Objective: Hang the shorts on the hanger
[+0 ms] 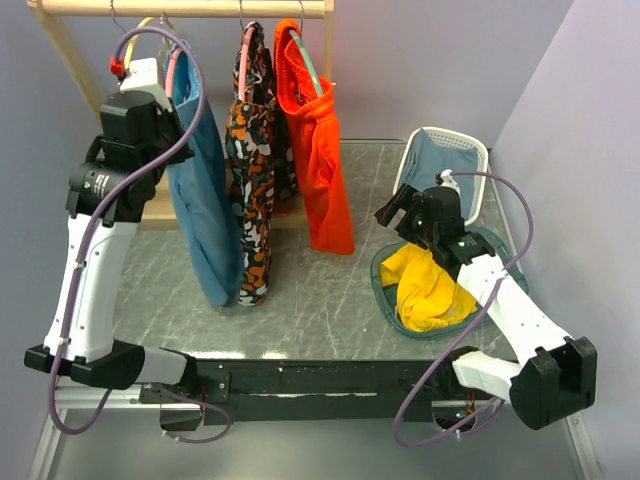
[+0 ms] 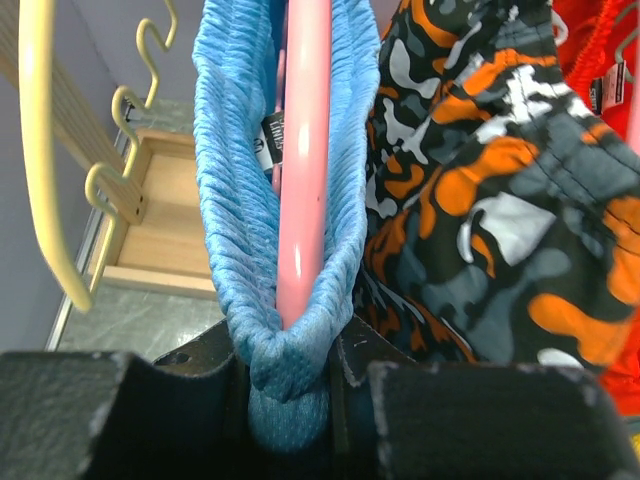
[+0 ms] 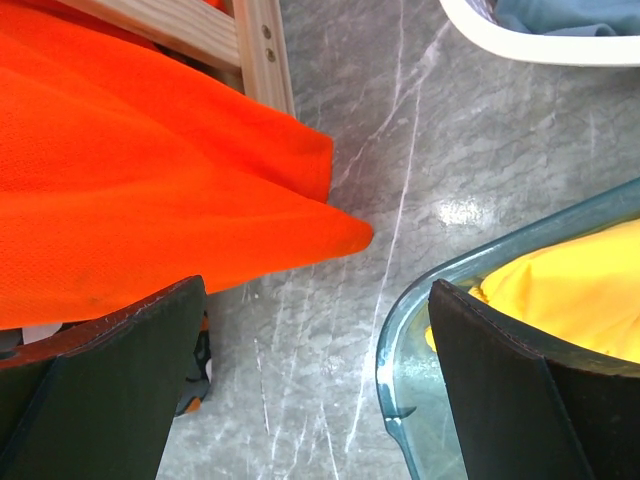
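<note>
Between the left claw's (image 2: 290, 385) fingers sits a bunched fold of the shorts (image 2: 235, 150). The claw is clenched on that fold. Whether the hanger's (image 2: 305, 150) tip is pinched inside it too I cannot tell. Straight ahead of the fingertips the hanger's pink bar runs away along the claw's own line. The shorts' open waistband goes around it, one layer to the claw's left and one to its right. In the top view the claw is raised just under the rail (image 1: 180, 8), and the shorts hang well below it with their long axis vertical.

Close on the claw's right are the camo shorts (image 2: 480, 220), touching the blue ones. On its left a cream hanger (image 2: 40, 180) stands apart.

The right claw (image 3: 315, 390) is spread and holds nothing. It is low over the table, with the orange shorts (image 3: 150, 200) to one side and the basket (image 3: 395, 340) to the other, well apart from the hanger.

So the left arm is the one in place. The hanging looks nearly done. The next move likely turns on the bar lying in line with the claw. Letting go and backing straight off along that line should leave both layers seated, while a sideways pull could drag the fold off.
</note>
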Motion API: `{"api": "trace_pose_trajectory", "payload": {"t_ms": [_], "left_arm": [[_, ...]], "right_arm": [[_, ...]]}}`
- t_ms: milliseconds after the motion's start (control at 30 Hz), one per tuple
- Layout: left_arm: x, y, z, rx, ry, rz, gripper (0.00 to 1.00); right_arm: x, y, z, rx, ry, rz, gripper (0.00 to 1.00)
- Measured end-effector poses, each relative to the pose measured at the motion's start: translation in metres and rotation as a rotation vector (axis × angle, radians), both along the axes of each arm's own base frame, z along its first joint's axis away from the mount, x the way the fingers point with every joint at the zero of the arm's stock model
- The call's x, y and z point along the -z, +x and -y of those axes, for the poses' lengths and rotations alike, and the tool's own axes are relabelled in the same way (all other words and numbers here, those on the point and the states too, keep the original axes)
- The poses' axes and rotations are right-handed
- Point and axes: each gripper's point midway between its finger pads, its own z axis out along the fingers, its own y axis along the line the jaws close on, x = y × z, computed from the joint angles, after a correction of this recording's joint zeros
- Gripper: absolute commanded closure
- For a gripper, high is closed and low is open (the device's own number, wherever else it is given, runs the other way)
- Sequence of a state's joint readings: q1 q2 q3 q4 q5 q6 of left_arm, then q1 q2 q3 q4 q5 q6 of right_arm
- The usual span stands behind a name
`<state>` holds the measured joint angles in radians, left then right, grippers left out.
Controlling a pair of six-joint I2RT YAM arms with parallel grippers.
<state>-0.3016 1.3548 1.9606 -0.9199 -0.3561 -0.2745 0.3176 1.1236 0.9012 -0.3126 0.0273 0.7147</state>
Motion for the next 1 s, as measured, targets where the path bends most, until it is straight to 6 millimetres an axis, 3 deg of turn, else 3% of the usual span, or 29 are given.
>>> {"api": "trace_pose_trajectory", "payload": {"t_ms": [200,1000], "left_arm": [[0.001,0.012,-0.006,0.042,-0.008,-0.001,0.99],[-0.013,0.01,0.002,0.1,-0.011,0.028,0.99]], "right_arm": [[-0.002,0.003,-0.007,-0.027,-0.005,-0.007,0.0],[0.006,0.003,-0.014,-0.053,-0.014,-0.028,0.0]]}}
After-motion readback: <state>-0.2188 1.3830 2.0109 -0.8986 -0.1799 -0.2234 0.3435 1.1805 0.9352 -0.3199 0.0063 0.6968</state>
